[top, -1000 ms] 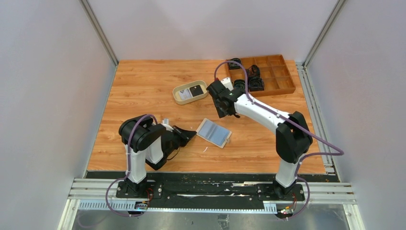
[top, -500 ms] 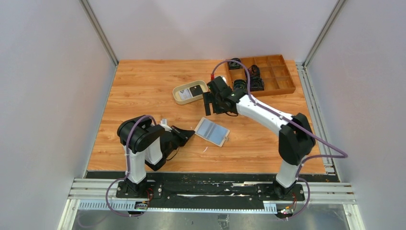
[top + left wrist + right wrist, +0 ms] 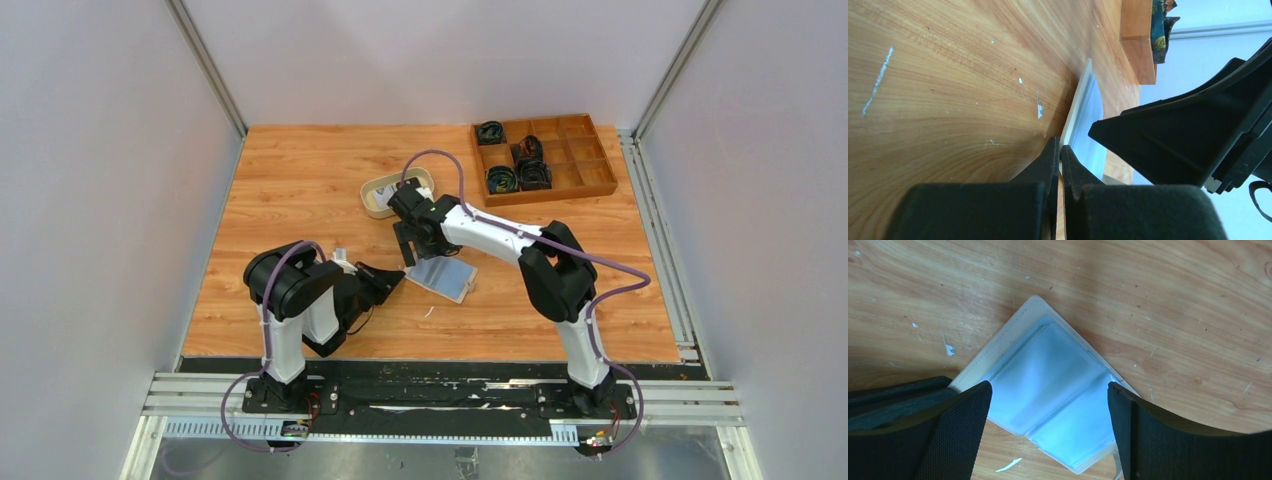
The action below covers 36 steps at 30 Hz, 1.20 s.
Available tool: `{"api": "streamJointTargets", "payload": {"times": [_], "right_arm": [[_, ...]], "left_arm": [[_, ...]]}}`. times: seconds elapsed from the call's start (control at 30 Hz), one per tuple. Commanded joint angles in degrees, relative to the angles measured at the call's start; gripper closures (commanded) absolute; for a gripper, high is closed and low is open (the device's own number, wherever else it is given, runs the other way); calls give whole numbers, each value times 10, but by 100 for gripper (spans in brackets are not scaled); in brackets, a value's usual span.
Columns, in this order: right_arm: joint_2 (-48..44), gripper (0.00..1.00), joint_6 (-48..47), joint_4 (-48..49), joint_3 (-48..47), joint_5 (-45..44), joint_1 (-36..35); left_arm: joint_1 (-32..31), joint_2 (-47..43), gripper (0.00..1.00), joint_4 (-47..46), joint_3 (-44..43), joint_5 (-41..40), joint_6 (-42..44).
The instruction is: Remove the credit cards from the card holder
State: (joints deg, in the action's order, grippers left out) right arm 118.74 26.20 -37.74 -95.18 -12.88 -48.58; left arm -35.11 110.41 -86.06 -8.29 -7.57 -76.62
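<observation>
Card holder (image 3: 447,278) lies open flat on the table (image 3: 300,190), mid-front, a cream stitched rim around pale blue clear sleeves, right gripper (image 3: 1049,402) spread wide just above it, left gripper (image 3: 1059,152) pinched shut with its tip at the holder's left corner.

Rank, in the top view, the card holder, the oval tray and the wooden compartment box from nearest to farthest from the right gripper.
1. Card holder: lying open on the table, right under the right gripper.
2. Oval tray: just behind the gripper, slightly to its left.
3. Wooden compartment box: at the far right corner.
</observation>
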Motion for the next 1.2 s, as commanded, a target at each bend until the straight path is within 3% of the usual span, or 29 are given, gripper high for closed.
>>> {"api": "streamJointTargets", "payload": {"times": [0.0, 0.53, 1.0, 1.17], "right_arm": [[0, 11, 3, -37, 1, -30, -14], [-1, 11, 0, -35, 56, -42, -28], [-57, 10, -15, -56, 131, -95, -28], [-136, 10, 3, 22, 210, -39, -8]], "left_arm": [[-4, 2, 100, -18, 1, -26, 9], [-4, 14, 100, -18, -4, -30, 10], [-4, 5, 100, -19, 4, -46, 12], [-4, -4, 100, -21, 11, -59, 14]]}}
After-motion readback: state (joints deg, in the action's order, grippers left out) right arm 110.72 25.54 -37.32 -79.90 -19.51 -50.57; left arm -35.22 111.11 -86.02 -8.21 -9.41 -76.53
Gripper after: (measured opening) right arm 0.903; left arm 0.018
